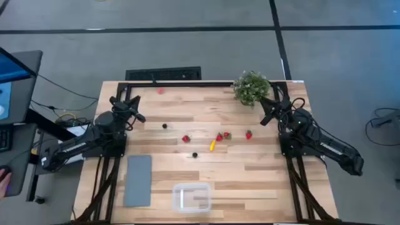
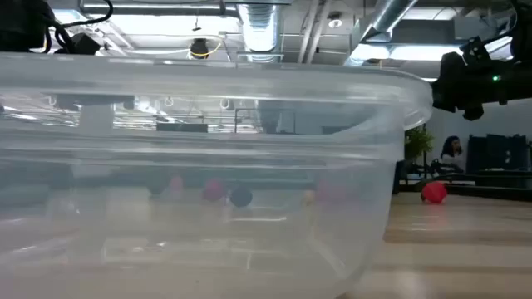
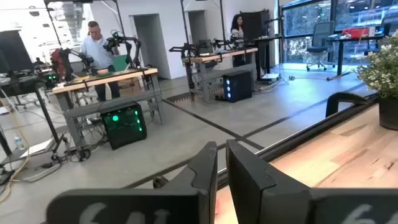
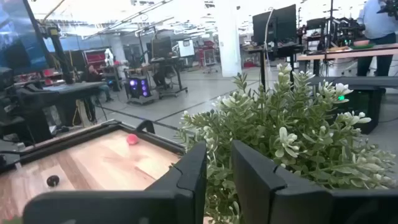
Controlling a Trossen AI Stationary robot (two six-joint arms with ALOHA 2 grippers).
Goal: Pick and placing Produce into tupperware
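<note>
The produce lies loose on the wooden table's middle: red pieces (image 1: 185, 139) (image 1: 219, 137) (image 1: 249, 134), a yellow one (image 1: 212, 145) and two black berries (image 1: 164, 125) (image 1: 195, 154). The clear tupperware (image 1: 191, 197) stands at the near edge and fills the low view (image 2: 191, 166); a red piece (image 2: 433, 193) shows beside it. My left gripper (image 1: 139, 116) (image 3: 221, 155) hovers shut over the far left. My right gripper (image 1: 265, 116) (image 4: 219, 155) hovers at the far right beside the plant, its fingers a narrow gap apart with nothing between them.
A leafy potted plant (image 1: 251, 87) stands at the far right corner, close in front of my right gripper (image 4: 292, 143). A flat grey slab (image 1: 138, 180) lies left of the tupperware. A round pink piece lies near the far edge. People work at benches beyond the table.
</note>
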